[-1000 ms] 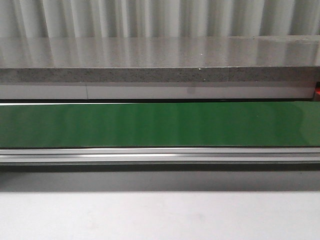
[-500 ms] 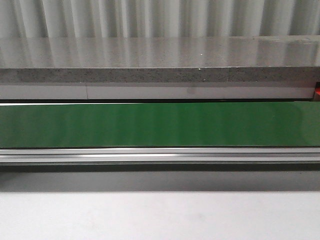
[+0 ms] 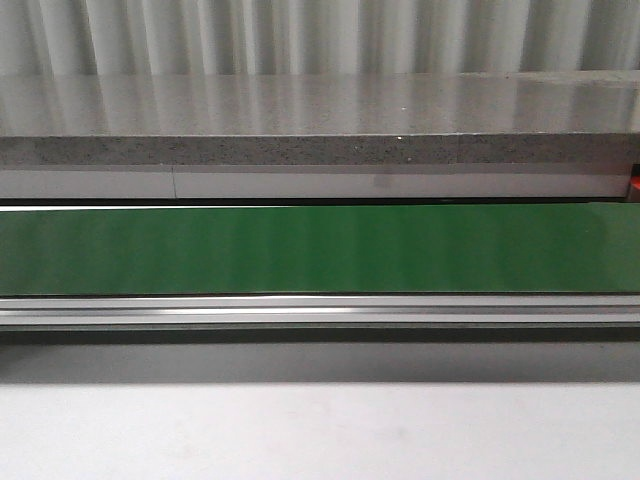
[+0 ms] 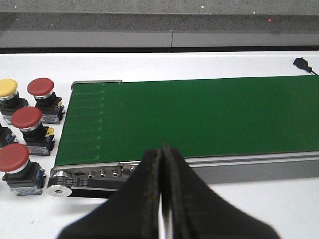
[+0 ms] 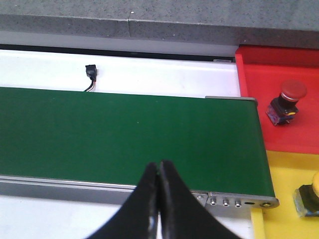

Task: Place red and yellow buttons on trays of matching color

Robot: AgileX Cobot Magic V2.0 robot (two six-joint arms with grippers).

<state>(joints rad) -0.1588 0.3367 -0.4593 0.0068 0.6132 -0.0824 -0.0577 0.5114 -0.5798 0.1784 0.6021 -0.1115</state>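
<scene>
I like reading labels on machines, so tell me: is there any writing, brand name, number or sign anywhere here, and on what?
None can be read in any view.
Green belt: plain, no print.
Red tray and yellow tray: no lettering.
Red buttons and yellow button: plain caps; the small yellow and blue bits on their bases are too small to tell.
Both shut hands, left and right: plain black.

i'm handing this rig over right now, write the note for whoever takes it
Left gripper: shut, empty, over the near edge of the green belt.
Right gripper: shut, empty, over the belt's other end.
Waiting beside the belt: three red buttons, one yellow button.
Done: a red button sits on the red tray; a yellow-capped one on the yellow tray.
Left: sort the waiting four.
</scene>
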